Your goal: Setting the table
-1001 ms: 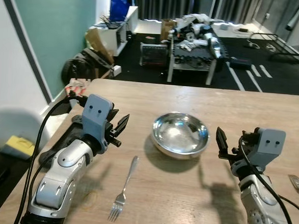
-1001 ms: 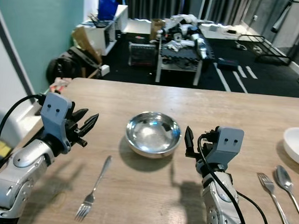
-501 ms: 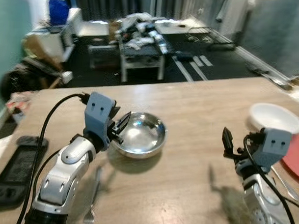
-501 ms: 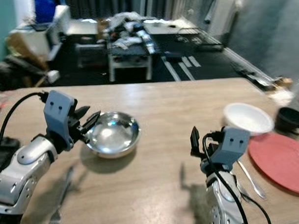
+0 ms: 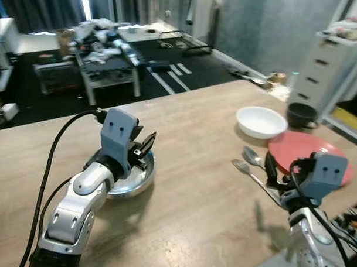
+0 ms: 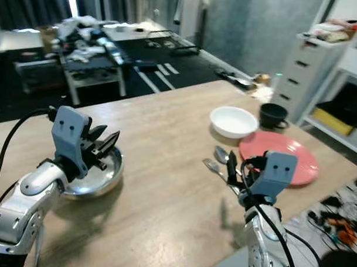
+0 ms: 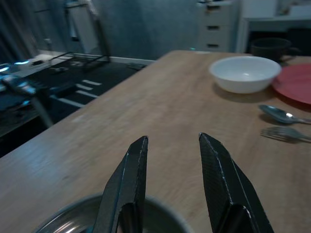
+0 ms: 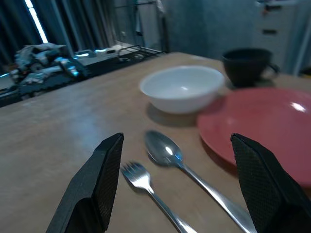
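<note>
Wooden table (image 6: 165, 186) fronts a cluttered dark room; left gripper (image 5: 144, 151) and right gripper (image 8: 177, 187) both spread, empty.

Light wooden table (image 6: 166, 145) carries a steel bowl (image 6: 97, 180) toward its left. Toward its right lie a white bowl (image 6: 233, 121), black cup (image 6: 273, 116), red plate (image 6: 280, 156), spoon (image 8: 167, 151) and fork (image 8: 141, 179).

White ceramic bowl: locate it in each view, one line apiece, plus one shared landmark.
Left eye view: white ceramic bowl, upper right.
Right eye view, right of centre.
Left wrist view, upper right.
Right wrist view, upper centre.
Shared landmark: round red plate, right beside it.
</note>
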Motion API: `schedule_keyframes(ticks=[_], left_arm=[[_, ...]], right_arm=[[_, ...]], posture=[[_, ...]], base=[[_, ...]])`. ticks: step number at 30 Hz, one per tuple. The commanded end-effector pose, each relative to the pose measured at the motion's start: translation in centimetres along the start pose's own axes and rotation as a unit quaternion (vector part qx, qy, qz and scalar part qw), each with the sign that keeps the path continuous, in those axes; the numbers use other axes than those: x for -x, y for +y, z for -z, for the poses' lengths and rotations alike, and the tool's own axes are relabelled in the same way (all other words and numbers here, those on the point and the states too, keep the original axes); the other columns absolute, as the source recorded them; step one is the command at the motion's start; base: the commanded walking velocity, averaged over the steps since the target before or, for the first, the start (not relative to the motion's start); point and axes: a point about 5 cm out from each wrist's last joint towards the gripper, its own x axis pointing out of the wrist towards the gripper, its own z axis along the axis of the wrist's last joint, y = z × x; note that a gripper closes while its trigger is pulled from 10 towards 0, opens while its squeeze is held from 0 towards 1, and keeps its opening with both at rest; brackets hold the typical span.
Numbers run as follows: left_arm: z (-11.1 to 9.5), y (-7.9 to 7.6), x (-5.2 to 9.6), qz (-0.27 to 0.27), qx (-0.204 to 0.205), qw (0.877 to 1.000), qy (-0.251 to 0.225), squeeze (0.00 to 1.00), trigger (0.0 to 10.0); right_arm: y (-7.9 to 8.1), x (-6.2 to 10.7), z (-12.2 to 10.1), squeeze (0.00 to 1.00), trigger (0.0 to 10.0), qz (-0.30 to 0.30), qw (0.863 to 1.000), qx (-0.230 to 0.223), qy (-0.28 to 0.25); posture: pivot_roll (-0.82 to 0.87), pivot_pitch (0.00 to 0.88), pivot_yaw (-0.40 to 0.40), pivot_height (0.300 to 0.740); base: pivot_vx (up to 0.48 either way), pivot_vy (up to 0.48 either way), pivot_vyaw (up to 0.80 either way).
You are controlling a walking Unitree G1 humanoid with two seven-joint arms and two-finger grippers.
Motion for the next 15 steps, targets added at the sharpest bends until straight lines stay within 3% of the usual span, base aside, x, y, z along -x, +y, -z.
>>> schedule_keyframes(ticks=[1, 15], left_arm=[[0.40, -0.03, 0.06, 0.003, -0.002, 1.000, 0.009, 0.00, 10.0], [0.36, -0.05, -0.06, 0.005, -0.003, 1.000, 0.009, 0.00, 10.0]], right_arm=[[-0.22, 0.14, 0.35, 0.00, 10.0, 0.006, 1.000, 0.000, 0.007], [-0.20, 0.04, 0.29, 0.00, 10.0, 0.006, 1.000, 0.002, 0.005]], posture=[[0.01, 0.065, 0.104, 0.740], [0.01, 0.065, 0.106, 0.740]], base=[[0.000, 0.000, -0.80], [0.000, 0.000, -0.80]])
